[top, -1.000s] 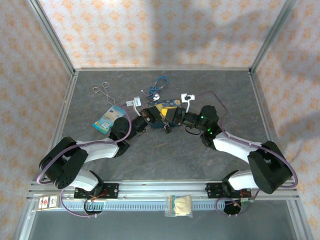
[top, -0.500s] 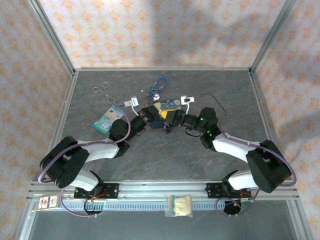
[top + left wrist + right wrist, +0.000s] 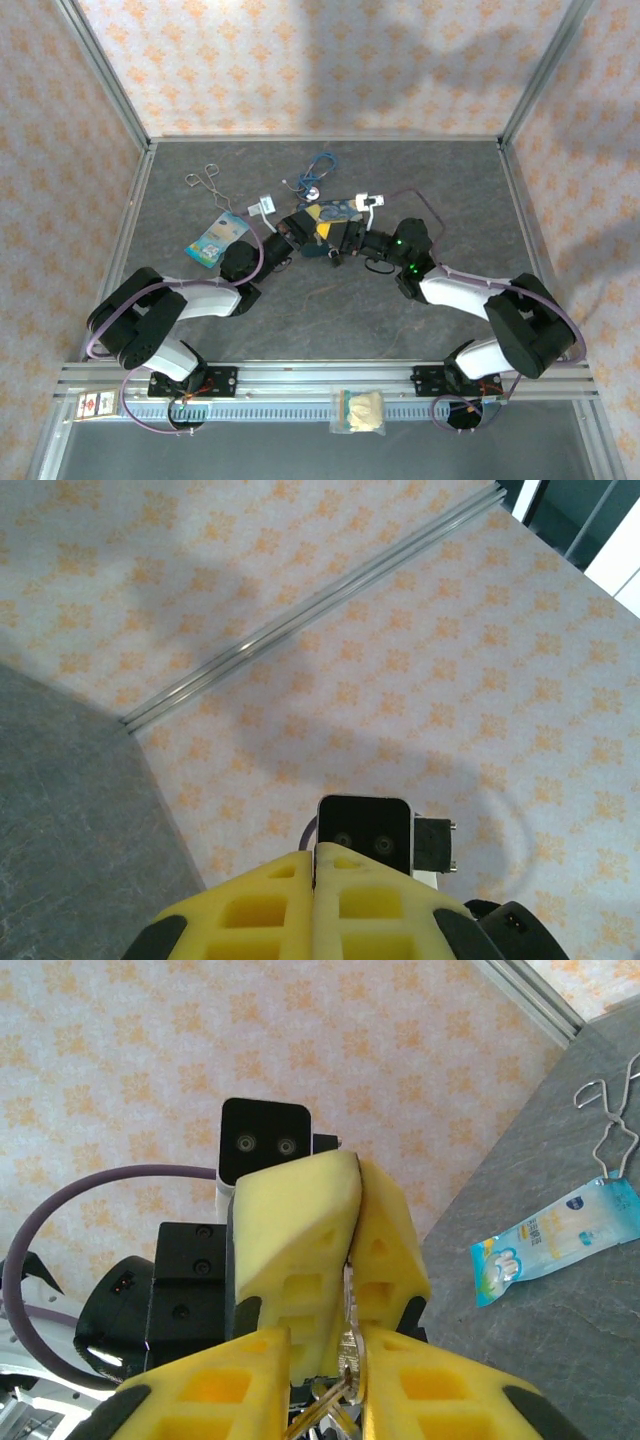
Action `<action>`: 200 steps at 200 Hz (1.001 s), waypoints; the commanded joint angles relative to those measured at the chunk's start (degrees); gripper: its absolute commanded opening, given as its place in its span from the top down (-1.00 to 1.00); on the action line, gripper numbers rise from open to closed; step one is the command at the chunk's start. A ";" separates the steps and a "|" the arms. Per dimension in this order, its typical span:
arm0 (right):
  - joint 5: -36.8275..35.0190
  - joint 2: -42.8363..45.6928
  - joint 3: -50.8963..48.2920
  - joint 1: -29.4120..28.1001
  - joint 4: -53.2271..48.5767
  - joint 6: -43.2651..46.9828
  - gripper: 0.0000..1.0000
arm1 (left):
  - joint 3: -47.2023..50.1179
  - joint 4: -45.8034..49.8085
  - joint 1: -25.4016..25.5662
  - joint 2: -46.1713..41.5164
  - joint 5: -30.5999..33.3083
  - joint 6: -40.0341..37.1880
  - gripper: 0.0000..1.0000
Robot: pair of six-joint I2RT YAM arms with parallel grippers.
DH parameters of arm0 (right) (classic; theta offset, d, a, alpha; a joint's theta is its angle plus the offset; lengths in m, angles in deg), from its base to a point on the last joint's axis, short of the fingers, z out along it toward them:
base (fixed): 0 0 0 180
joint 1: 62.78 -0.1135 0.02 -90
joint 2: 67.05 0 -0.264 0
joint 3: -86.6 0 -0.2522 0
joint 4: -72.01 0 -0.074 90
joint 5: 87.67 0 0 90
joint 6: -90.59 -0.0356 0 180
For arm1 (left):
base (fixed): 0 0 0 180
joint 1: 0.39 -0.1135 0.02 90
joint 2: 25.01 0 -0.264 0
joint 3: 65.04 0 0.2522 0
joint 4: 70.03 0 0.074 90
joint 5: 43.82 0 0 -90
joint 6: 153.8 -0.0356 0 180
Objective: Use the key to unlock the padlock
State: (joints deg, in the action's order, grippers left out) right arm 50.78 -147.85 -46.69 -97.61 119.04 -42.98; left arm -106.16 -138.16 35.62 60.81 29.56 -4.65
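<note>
My two grippers meet tip to tip at the table's middle. The left gripper point(image 3: 305, 228) point(image 3: 316, 865) is shut, its yellow fingers point(image 3: 300, 1220) pinching the thin shaft of the silver key point(image 3: 348, 1335). The key's head hangs between the fingers of my right gripper point(image 3: 347, 238) point(image 3: 325, 1355). It lies against one finger while the other stands apart from it. A ring with more keys point(image 3: 322, 1412) dangles from the head. Under the meeting point hangs a small dark piece point(image 3: 337, 258); I cannot tell if it is the padlock, which is otherwise hidden.
Just behind the grippers lies the blue and yellow painted box point(image 3: 338, 208). Silver forceps point(image 3: 207, 184) point(image 3: 610, 1125) and a blue snack packet point(image 3: 214, 240) point(image 3: 560, 1242) lie at the far left. A blue cord point(image 3: 318, 170) sits farther back. A small bag point(image 3: 360, 410) rests on the near rail.
Both grippers, still tip to tip, have barely moved. The right arm has pushed in closer.
</note>
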 commanded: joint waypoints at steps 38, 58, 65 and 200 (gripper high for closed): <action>-2.79 -0.38 -1.48 -0.45 6.73 -2.31 0.78 | 2.38 -4.06 0.73 -1.62 4.40 0.27 1.00; -3.49 -0.60 -1.23 -0.42 6.81 -2.22 1.00 | 2.57 -4.29 0.95 -1.79 4.75 0.54 1.00; -3.69 -0.65 -1.21 -0.42 6.74 -2.14 1.00 | 2.66 -4.45 1.03 -1.76 4.76 0.65 1.00; -22.51 12.83 2.53 4.57 -47.47 21.68 1.00 | 0.75 40.68 1.21 -11.35 4.84 -13.97 -0.35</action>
State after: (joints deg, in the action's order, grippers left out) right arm 39.94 -138.18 -45.99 -94.07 89.40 -28.77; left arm -103.45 -114.99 35.99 49.36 35.68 -12.63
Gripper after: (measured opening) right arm 0.046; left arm 0.717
